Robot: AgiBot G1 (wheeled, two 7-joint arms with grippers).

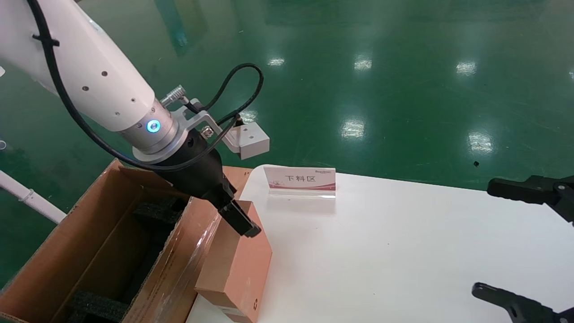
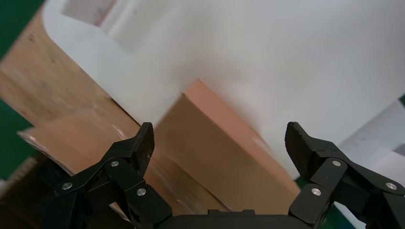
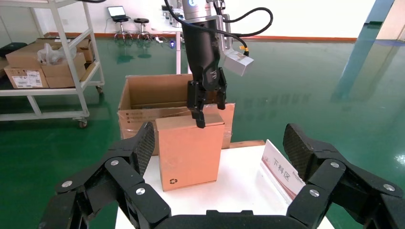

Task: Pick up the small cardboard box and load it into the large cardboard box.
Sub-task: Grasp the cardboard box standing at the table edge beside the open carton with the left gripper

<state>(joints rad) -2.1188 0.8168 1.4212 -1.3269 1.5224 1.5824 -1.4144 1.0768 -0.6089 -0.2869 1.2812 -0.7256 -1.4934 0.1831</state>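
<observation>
At the left edge of a white table (image 1: 403,251), the small cardboard box (image 1: 237,264) stands upright on one narrow side, its broad pinkish face turned toward the table's middle and a small recycling mark near its lower corner. Just beside it, off the table's edge, sits the large cardboard box (image 1: 89,242), open on top, with black foam inserts (image 1: 96,307) inside and a taped flap (image 1: 179,264) leaning against or very near the small box. A small sign (image 1: 299,179) stands farther back on the table.

The left gripper (image 1: 242,222) hangs directly over the small box's top edge. Its jaws are spread wide, one finger on either side of the narrow top, not yet touching the cardboard as far as the views show. The right gripper (image 1: 515,242) hovers well apart at the table's right end, jaws also spread, idle.

The step in hand appears to be the grasp. To do it well, the left gripper likely needs to descend far enough that the pads meet the two broad faces, then close squarely across the thin dimension. Gripping near the middle of the top edge should stop the box swinging. A likely risk is nudging the upright box over, or snagging the taped flap during the lift toward the open carton.
</observation>
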